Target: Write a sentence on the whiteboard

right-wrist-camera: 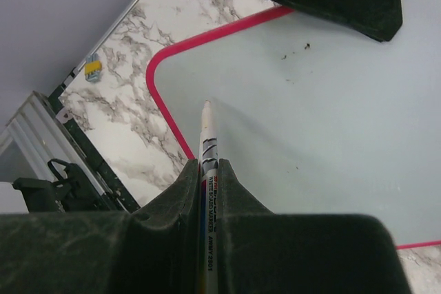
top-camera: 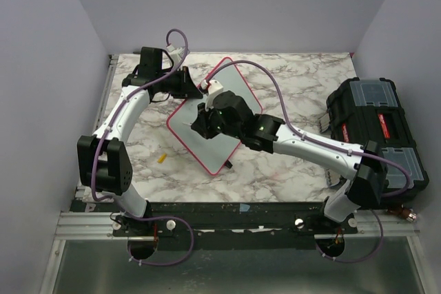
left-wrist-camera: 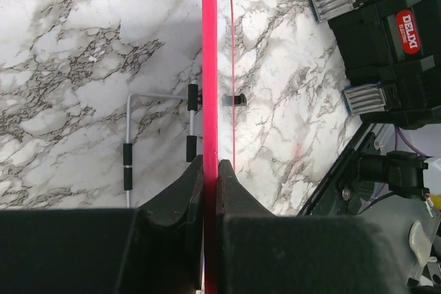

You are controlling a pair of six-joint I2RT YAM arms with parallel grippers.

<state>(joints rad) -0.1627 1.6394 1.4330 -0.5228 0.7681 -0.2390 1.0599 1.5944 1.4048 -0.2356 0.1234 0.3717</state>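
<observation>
The whiteboard [top-camera: 240, 87] is held up cornerwise over the marble table [top-camera: 296, 87], in the middle between the two arms. From above, the left claw [top-camera: 200, 89] sits at the board's far-left edge and the right claw [right-wrist-camera: 209, 166] hangs over its white face, but its grip is hard to read from there.

The wrist views settle it. The left wrist camera sees the board edge-on as a red-pink line, with the left fingers [left-wrist-camera: 186, 191] clenched on that rim. It alone shows a bent wire stand [left-wrist-camera: 128, 129] with black sleeves behind the board. The right wrist camera shows the right fingers [right-wrist-camera: 176, 194] grasping a marker [right-wrist-camera: 207, 135]. The marker's tip is at the white face, near a rounded corner of the board. Whether the tip touches cannot be told. A few dark specks dot the face.

Counted: one board, one marker, two arms. One black toolbox [top-camera: 375, 125] stands well to the right of the board, showing two silver latches in the left wrist view. One small yellow piece [top-camera: 162, 158] lies on the table just off the board's near-left edge.
</observation>
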